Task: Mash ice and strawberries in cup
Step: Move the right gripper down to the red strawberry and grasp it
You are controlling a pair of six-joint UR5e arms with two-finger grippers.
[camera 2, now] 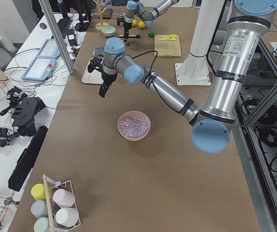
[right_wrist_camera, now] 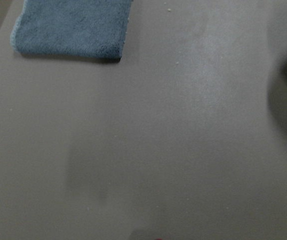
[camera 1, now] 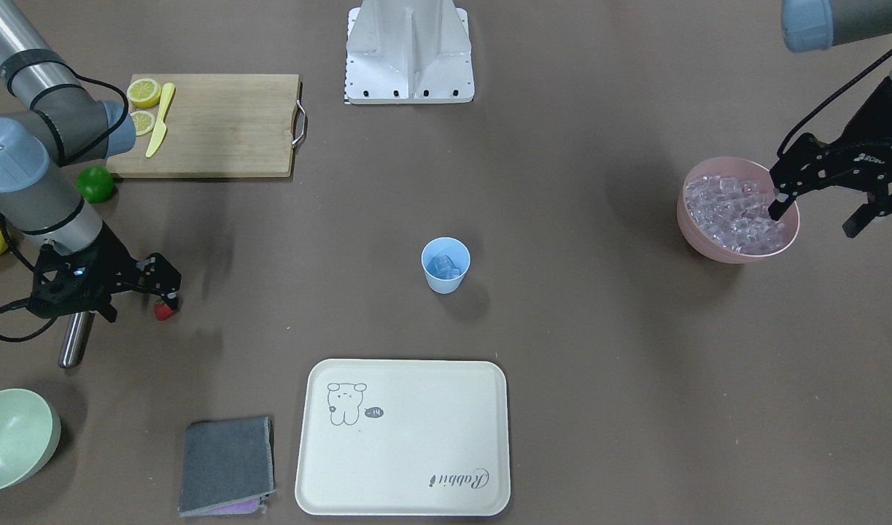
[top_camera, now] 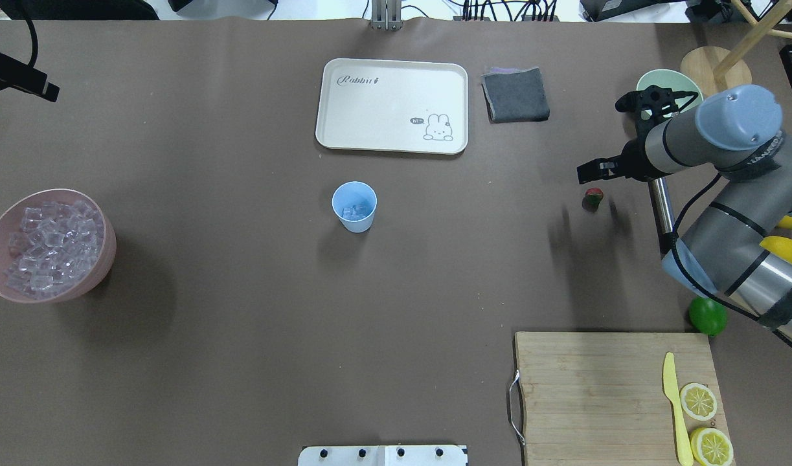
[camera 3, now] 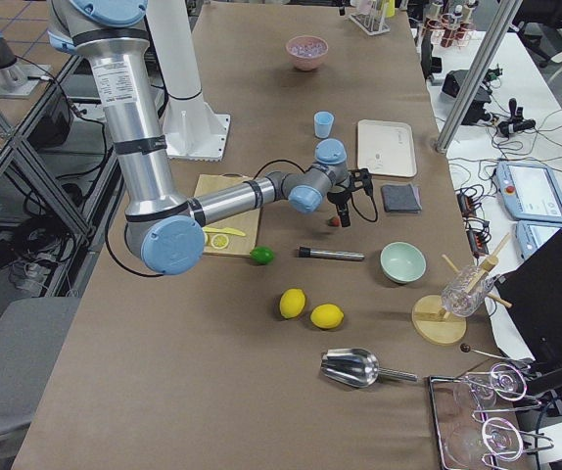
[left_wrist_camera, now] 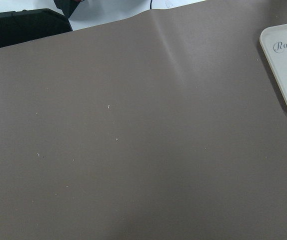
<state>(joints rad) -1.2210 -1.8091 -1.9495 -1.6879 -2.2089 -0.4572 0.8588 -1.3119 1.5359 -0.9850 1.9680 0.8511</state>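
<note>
The light-blue cup [camera 1: 446, 265] stands mid-table with a few ice cubes [top_camera: 355, 211] in it. More ice [camera 1: 734, 215] fills the pink bowl [camera 1: 688, 222]. The strawberry [camera 1: 163, 312] lies on the table, also in the overhead view [top_camera: 594, 194]. My right gripper [camera 1: 154, 295] hovers just above the strawberry, jaws apart and empty. My left gripper [camera 1: 817, 215] is open and empty, raised above the table by the pink bowl's far side; in the exterior left view [camera 2: 102, 88] it is beyond the bowl.
A metal rod [camera 1: 75, 339] lies beside the right gripper. A cream tray [camera 1: 402, 437], grey cloth [camera 1: 227, 463] and pale green bowl [camera 1: 12, 437] are on the operators' side. A cutting board [camera 1: 219, 124] holds lemon halves and a yellow knife; a lime [camera 1: 95, 184] is nearby.
</note>
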